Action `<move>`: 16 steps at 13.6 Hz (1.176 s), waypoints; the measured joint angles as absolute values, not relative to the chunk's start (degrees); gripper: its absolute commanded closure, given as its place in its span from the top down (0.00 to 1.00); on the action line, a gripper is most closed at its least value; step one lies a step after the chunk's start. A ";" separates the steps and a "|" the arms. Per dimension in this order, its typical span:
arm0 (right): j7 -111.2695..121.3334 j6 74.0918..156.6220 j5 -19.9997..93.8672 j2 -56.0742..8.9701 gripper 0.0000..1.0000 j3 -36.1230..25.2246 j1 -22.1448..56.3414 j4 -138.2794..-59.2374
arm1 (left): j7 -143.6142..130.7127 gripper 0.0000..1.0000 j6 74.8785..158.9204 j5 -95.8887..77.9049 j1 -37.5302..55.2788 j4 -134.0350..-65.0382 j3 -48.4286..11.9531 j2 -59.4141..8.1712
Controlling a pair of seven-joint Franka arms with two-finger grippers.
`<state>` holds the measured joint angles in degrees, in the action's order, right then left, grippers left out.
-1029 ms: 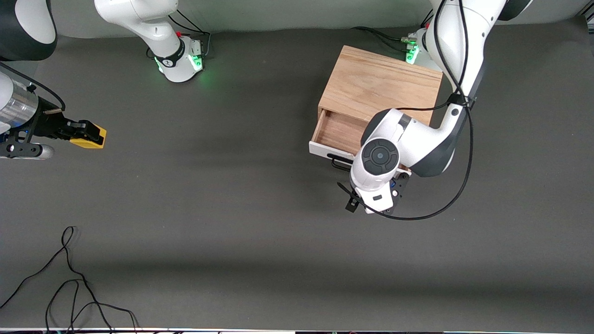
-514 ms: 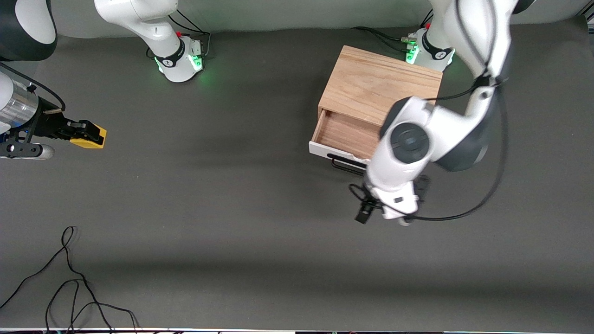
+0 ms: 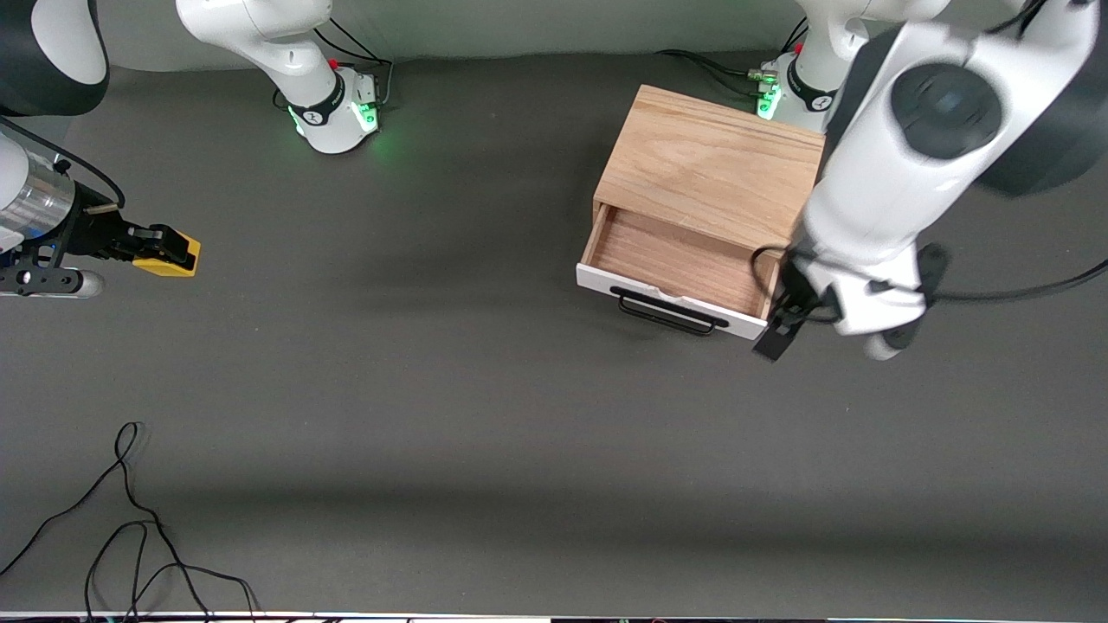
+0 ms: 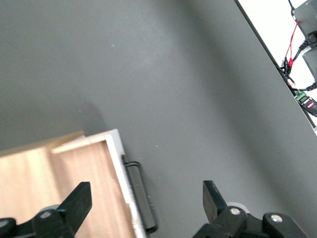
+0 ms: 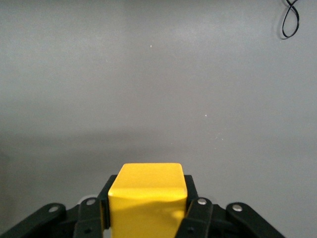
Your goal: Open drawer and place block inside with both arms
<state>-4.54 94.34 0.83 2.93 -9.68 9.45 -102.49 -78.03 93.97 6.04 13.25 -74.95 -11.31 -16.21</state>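
The light wooden box [image 3: 710,160] stands near the left arm's base. Its drawer [image 3: 671,260] is pulled open, showing the bare wood interior, the white front and the black handle [image 3: 671,311]. My left gripper [image 3: 786,333] is open and empty, up in the air over the drawer's corner at the left arm's end. In the left wrist view the gripper [image 4: 143,198] straddles the drawer front [image 4: 119,163] and handle [image 4: 141,193]. My right gripper [image 3: 160,247] is shut on the yellow block [image 3: 177,257] at the right arm's end of the table. The right wrist view shows the block [image 5: 147,196] between the fingers [image 5: 195,210].
A loose black cable [image 3: 130,519] lies on the grey table nearest the front camera at the right arm's end; it also shows in the right wrist view [image 5: 290,20]. The green-lit arm bases [image 3: 338,112] stand along the table's back edge.
My left arm has let go of the handle, risen and swung toward its own end of the table. The drawer stays open. The right gripper with the block has hardly moved.
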 measured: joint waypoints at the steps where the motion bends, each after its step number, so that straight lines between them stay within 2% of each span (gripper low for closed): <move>1: -5.22 94.35 0.83 2.93 0.15 -9.62 9.78 -102.56 | -74.33 1.00 92.85 6.03 12.33 -74.96 -11.29 -14.83; 4: -10.23 95.03 0.85 2.93 0.15 -9.44 13.92 -102.65 | -64.82 1.00 90.29 5.96 9.21 -74.58 -11.24 -12.08; 11: -29.74 101.52 0.91 0.86 0.11 -8.97 30.32 -102.55 | -31.38 1.00 85.11 5.89 2.97 -72.08 -10.67 -10.72; 13: -39.03 102.84 0.91 -1.96 0.10 -8.83 37.01 -100.41 | -26.22 1.00 84.95 5.81 1.74 -72.06 -10.63 -10.34; 16: -50.99 103.45 0.90 -9.38 0.10 -8.67 45.23 -92.37 | -22.38 1.00 81.23 3.99 1.24 -72.02 -10.70 -10.28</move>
<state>-50.99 103.45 0.90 -9.38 -8.67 45.23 -92.37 -22.38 81.23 3.99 1.24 -72.02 -10.70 -10.28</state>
